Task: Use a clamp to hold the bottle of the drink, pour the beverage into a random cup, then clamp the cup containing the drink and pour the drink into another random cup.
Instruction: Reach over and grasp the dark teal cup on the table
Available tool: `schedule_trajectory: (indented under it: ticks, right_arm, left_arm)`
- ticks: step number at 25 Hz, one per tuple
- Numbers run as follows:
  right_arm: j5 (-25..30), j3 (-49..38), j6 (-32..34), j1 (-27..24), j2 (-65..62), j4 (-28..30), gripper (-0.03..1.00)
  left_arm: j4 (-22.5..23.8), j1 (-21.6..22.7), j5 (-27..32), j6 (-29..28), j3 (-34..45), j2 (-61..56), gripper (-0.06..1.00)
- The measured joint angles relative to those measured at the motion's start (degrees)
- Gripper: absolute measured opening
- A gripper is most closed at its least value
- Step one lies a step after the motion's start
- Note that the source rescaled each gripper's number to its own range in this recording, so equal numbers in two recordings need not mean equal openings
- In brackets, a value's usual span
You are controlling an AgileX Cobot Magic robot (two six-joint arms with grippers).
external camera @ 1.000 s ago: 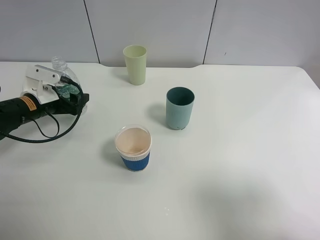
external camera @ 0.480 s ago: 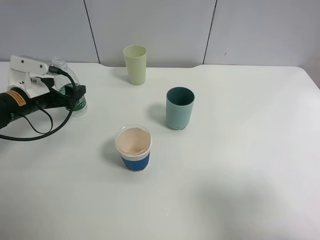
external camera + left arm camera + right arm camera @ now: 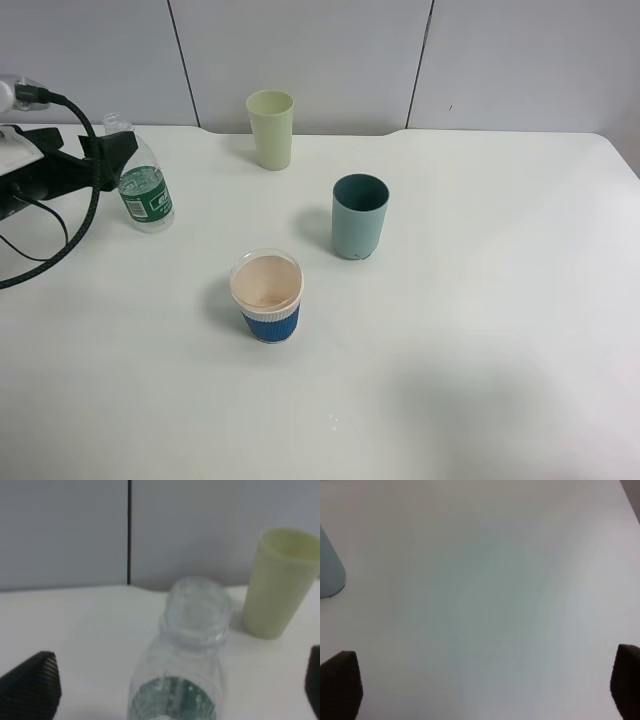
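Left end effector (image 3: 100,160): jaws wide, holding nothing. It sits at the far left of the bench (image 3: 480,350), level with the upper part of the bottle (image 3: 145,187). In the left wrist view the bottle stands between the two black fingertips (image 3: 31,686), with a clear gap on each side.

Bottle is upright on the bench, left side, green label facing the camera.

Right end effector (image 3: 482,682): jaws wide, empty, over bare bench. The teal cup's side is at the edge of its view.

Teal cup (image 3: 360,215) is upright mid-bench; can't tell if there's liquid inside. Blue-banded cup (image 3: 266,297) is upright, nearer the camera and left of the teal one. Yellow-green cup (image 3: 270,128) is upright at the back by the wall.
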State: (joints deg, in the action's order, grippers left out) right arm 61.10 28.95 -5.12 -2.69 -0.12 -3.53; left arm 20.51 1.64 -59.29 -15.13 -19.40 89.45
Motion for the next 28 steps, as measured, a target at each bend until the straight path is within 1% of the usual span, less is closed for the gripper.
schedule_trajectory:
  ticks: [5,11,12,15,17,20,22,28]
  right_arm:
    - [0.0,0.0,0.0,0.0,0.0,0.0,1.0]
    - [0.0,0.0,0.0,0.0,0.0,0.0,1.0]
    - [0.0,0.0,0.0,0.0,0.0,0.0,1.0]
    - [0.0,0.0,0.0,0.0,0.0,0.0,1.0]
    - [0.0,0.0,0.0,0.0,0.0,0.0,1.0]
    - [0.0,0.0,0.0,0.0,0.0,0.0,1.0]
    - [0.0,0.0,0.0,0.0,0.0,0.0,1.0]
    - [0.0,0.0,0.0,0.0,0.0,0.0,1.0]
  left_arm:
    - [-2.9,0.0,3.7,-0.1,1.6,-8.5,0.99]
    - [-10.7,0.0,11.1,0.0,1.9,-19.6,0.99]
    - [-12.3,0.0,13.8,0.4,1.7,-21.9,0.99]
    - [-16.2,0.0,26.7,3.2,-0.6,-28.8,0.99]
    - [-17.0,0.0,36.3,5.6,-3.4,-33.6,0.99]
    - [-17.2,0.0,46.8,8.0,-7.2,-39.7,0.99]
    - [-17.3,0.0,52.7,8.6,-9.4,-44.0,0.99]
    - [-17.3,0.0,66.7,8.6,-14.3,-56.3,0.99]
